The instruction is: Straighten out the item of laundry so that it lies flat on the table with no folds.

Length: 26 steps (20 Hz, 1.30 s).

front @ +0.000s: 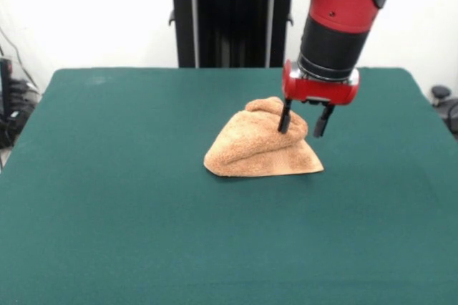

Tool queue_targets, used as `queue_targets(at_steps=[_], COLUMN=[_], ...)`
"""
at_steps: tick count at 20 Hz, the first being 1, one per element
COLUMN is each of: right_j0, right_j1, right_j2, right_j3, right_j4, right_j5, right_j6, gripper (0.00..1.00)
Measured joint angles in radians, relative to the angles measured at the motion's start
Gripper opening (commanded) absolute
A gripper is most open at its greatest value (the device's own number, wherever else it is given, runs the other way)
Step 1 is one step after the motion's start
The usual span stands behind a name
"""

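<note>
The large rectangular desk [129,197] with its dark green felt-like top is filling most of the scene. The red and black robot arm [336,11] is reaching down from above at the right. The small orange-tan terry-cloth towel [261,144] is lying crumpled in a mound a little right of the desk's centre, bunching higher at its far side. The end effector [304,122] is hanging over the towel's far right part, its two dark fingers [285,117] standing apart and holding nothing, neither touching the cloth.
</note>
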Motion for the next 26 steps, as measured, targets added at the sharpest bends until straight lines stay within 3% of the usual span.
queue_targets(at_steps=[26], right_j0=[-0.001], right_j1=[0.073], right_j2=[-0.003], right_j3=[-0.003], right_j4=[-0.001], right_j5=[-0.135], right_j6=[0.0], gripper=[1.0])
